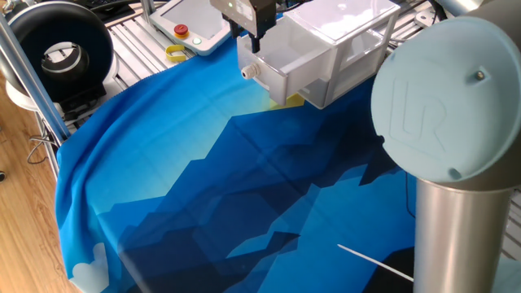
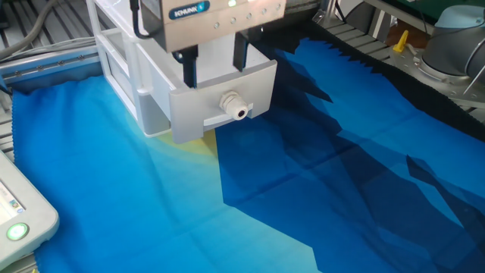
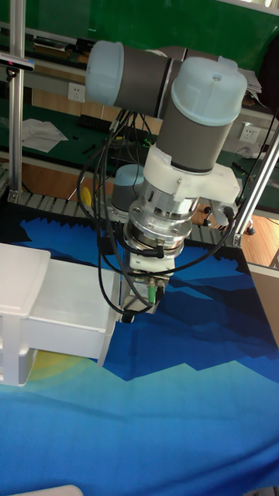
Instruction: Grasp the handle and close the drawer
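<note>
The drawer of translucent white plastic stands pulled out from its white cabinet. Its handle, a small white knob, sticks out of the front panel, and shows too in the one fixed view as the handle on the drawer. My gripper hangs open just above the drawer's front edge, behind and above the knob, its dark fingers apart with nothing between them. The gripper touches nothing. In the tall view the drawer is at the left and the gripper's fingers are hidden.
A blue cloth covers the table. A teach pendant and a yellow piece lie left of the cabinet. A black ring-shaped unit sits at the far left. My own arm joint blocks the right of that view.
</note>
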`<state>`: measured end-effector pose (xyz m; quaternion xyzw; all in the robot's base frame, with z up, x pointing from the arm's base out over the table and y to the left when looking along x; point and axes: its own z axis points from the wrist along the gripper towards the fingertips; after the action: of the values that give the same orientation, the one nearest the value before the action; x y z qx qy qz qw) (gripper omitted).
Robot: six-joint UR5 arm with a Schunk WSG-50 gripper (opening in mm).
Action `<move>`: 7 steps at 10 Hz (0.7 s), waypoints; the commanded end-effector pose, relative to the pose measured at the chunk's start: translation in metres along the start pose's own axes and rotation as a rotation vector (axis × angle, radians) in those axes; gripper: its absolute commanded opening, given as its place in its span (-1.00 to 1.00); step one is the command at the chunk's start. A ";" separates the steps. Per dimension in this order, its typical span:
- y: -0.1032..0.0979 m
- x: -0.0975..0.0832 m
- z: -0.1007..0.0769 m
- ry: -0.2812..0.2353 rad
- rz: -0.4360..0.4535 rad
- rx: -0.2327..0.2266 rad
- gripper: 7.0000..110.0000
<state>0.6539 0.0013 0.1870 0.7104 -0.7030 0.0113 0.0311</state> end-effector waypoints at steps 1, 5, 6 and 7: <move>0.000 -0.012 0.009 -0.030 -0.007 0.015 0.15; 0.010 -0.015 0.022 -0.044 -0.011 0.006 -0.28; 0.013 -0.019 0.026 -0.053 -0.011 0.003 -0.28; 0.015 -0.021 0.029 -0.055 -0.015 0.006 -0.28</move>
<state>0.6439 0.0131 0.1648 0.7153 -0.6986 0.0015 0.0182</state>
